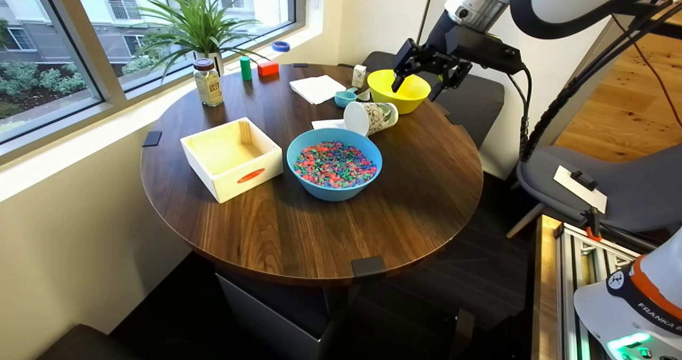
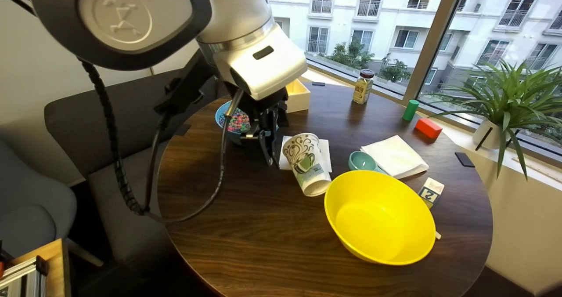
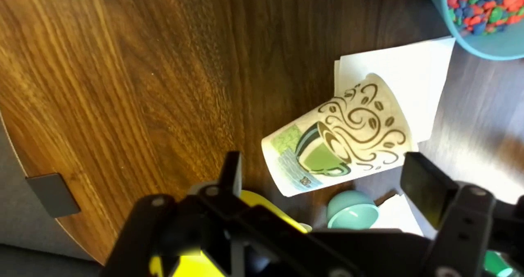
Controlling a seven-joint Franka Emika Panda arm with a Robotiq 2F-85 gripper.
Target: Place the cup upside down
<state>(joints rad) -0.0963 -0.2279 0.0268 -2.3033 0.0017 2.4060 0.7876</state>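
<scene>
The cup (image 1: 381, 117) is white with a printed coffee-cup pattern and lies on its side on the round table. Its wide open end rests over white napkins. In an exterior view its narrow base end faces the yellow bowl; the cup (image 2: 306, 163) shows its print there. In the wrist view the cup (image 3: 337, 139) lies beyond and between the fingertips, tilted across the picture. My gripper (image 3: 322, 158) is open and empty. It hovers above the table, apart from the cup, as the gripper (image 1: 415, 89) also shows in an exterior view.
A yellow bowl (image 2: 382, 222) stands near the cup's base. A blue bowl (image 1: 334, 194) of coloured bits stands near its mouth. A teal scoop (image 3: 353, 213), a wooden box (image 1: 248, 176), a napkin stack (image 2: 395, 156), a letter block (image 2: 431, 190) and a jar (image 1: 208, 86) are around.
</scene>
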